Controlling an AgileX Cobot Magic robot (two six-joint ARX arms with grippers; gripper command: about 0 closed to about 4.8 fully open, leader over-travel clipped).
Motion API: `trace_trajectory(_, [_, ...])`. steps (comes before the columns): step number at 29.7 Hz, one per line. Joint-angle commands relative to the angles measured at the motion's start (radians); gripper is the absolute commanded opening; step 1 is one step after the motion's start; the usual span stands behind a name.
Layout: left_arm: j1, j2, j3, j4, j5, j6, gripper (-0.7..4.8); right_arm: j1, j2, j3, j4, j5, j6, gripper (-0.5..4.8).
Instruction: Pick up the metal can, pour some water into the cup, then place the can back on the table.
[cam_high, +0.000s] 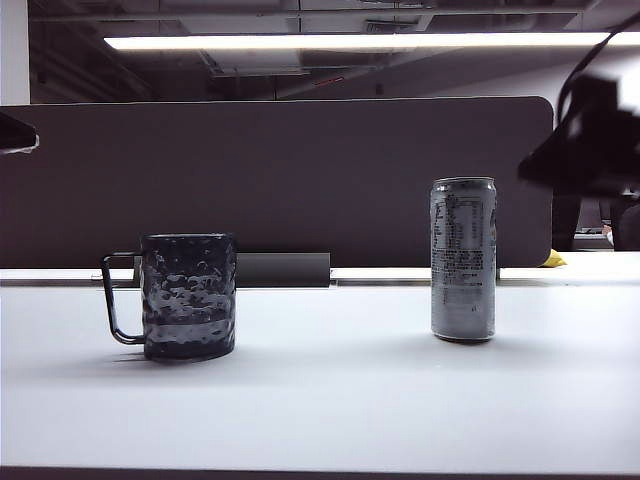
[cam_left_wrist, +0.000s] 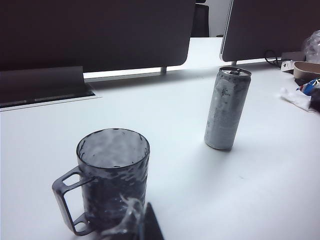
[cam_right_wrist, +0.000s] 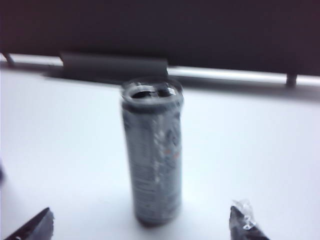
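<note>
Exterior view: metal can (cam_high: 463, 259) stands right of the cup (cam_high: 188, 295) on the bench (cam_high: 330, 400). Right gripper (cam_right_wrist: 145, 222) spread wide near the can; left gripper (cam_left_wrist: 135, 220) near the cup, state unclear.

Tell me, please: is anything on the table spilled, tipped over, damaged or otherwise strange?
Nothing stands out. The metal can stands upright on the table, apart from the upright cup, and no water lies spilled. The right gripper is open with the can ahead of it; the left gripper is near the cup, touching nothing.
</note>
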Motion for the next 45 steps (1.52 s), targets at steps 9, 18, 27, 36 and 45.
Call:
trace_trajectory(9, [-0.001,0.001,0.001,0.011,-0.004,0.001,-0.05,-0.052,0.503,0.313,0.097,-0.098,0.010,4.79])
trace_trajectory(18, [-0.001,0.001,0.001,0.011,-0.001,0.001,-0.05,-0.064,0.529,0.387,0.087,-0.055,-0.002,4.79])
trace_trajectory(27, [-0.001,0.001,0.001,0.012,-0.001,0.001,-0.05,-0.072,0.681,0.476,0.092,-0.035,0.003,4.79])
trace_trajectory(36, [-0.001,0.001,0.001,0.011,-0.002,0.001,-0.05,-0.084,0.756,0.507,0.090,0.014,0.028,4.79])
trace_trajectory(45, [-0.001,0.001,0.001,0.011,-0.001,0.001,-0.05,-0.085,0.755,0.508,0.095,0.023,0.028,4.79])
